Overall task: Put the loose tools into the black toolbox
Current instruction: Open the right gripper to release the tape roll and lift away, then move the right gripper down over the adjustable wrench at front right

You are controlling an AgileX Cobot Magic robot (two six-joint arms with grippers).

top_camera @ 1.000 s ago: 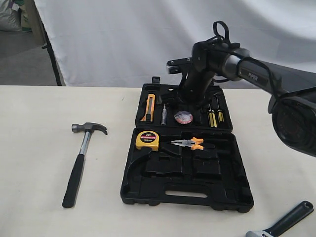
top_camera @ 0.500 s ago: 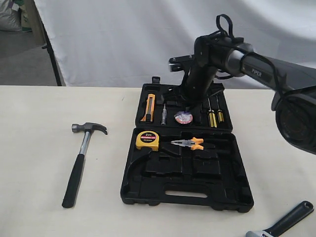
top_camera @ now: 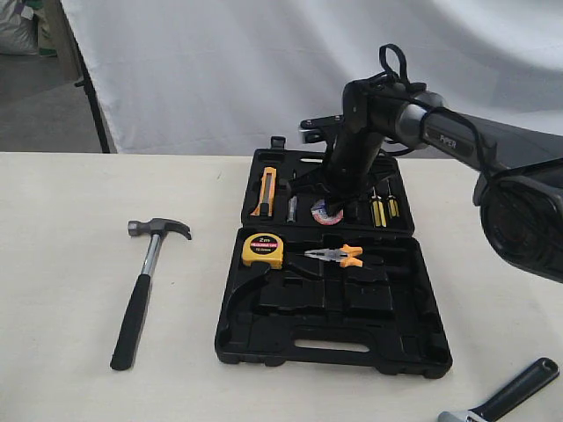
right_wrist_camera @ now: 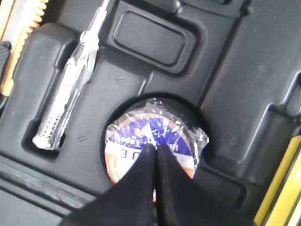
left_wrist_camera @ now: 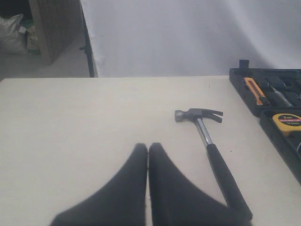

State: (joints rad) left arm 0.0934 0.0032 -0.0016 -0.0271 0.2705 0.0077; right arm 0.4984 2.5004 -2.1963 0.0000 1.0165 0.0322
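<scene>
As it hovers over the tape roll [right_wrist_camera: 129,136], the right gripper [right_wrist_camera: 153,149] is closed, empty. Hammer [top_camera: 141,290] lies at toolbox's [top_camera: 264,343] nine o'clock.

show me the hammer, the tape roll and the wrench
hammer [top_camera: 139,303], exterior view, on the black grip
tape roll [right_wrist_camera: 134,141], right wrist view, on its label
wrench [top_camera: 519,388], exterior view, on the black handle

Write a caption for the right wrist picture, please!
Closed fingers over the tape roll in its round toolbox slot.
</scene>
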